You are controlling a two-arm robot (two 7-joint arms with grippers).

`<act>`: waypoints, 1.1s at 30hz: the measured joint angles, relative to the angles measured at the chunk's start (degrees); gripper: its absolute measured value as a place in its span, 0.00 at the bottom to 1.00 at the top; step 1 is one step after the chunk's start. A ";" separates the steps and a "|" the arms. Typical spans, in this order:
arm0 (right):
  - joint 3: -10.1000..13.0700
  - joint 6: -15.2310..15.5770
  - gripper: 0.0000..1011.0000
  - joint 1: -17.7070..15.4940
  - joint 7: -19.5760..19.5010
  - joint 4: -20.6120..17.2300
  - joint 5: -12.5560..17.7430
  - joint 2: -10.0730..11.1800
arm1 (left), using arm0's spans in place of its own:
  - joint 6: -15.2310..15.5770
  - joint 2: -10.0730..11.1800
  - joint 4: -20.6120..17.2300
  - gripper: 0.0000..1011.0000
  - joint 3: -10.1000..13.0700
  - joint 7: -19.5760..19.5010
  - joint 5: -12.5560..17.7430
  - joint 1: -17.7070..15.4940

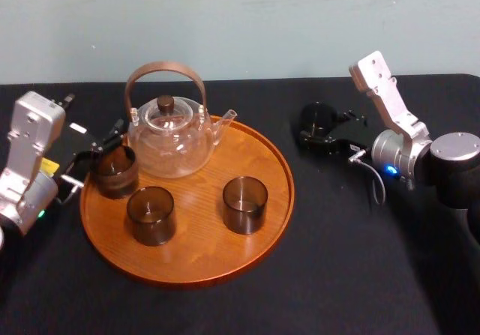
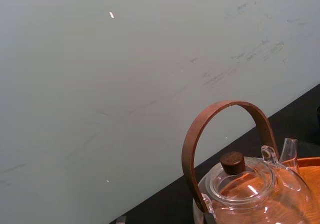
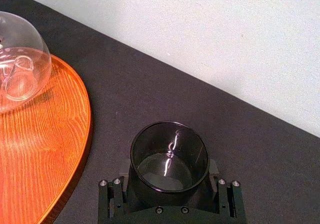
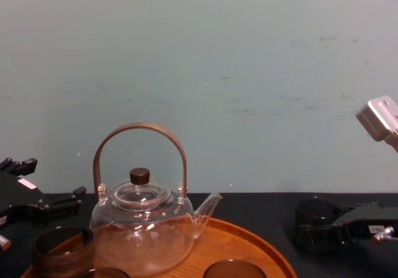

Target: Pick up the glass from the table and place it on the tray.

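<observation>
A dark smoked glass (image 1: 316,116) stands on the black table (image 1: 352,275), just right of the round wooden tray (image 1: 259,136). My right gripper (image 1: 324,136) reaches in from the right at table level and straddles the glass (image 3: 169,149); the glass sits between its jaws with its base on the table. Seen from the chest, the same glass (image 4: 314,219) is at the lower right with the right gripper (image 4: 339,228) around it. My left gripper (image 1: 96,155) hangs open at the tray's left edge, beside another dark glass (image 1: 114,171) that stands on the tray.
A clear glass teapot (image 1: 171,136) with a brown arched handle stands at the back of the tray. Two more dark glasses (image 1: 151,215) (image 1: 244,204) stand at the tray's front. A pale wall closes the table's far side.
</observation>
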 joint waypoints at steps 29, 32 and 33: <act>3.37 1.47 0.89 -5.97 1.85 -10.34 1.98 3.11 | 0.00 0.00 0.00 0.99 0.00 0.00 0.00 0.00; 3.76 1.70 0.89 -7.31 2.40 -13.06 2.51 4.21 | 0.00 0.00 0.00 0.99 0.00 0.00 0.00 0.00; 3.80 1.73 0.89 -7.62 2.62 -13.74 2.67 4.51 | 0.00 0.00 0.00 0.99 0.00 0.00 0.00 0.00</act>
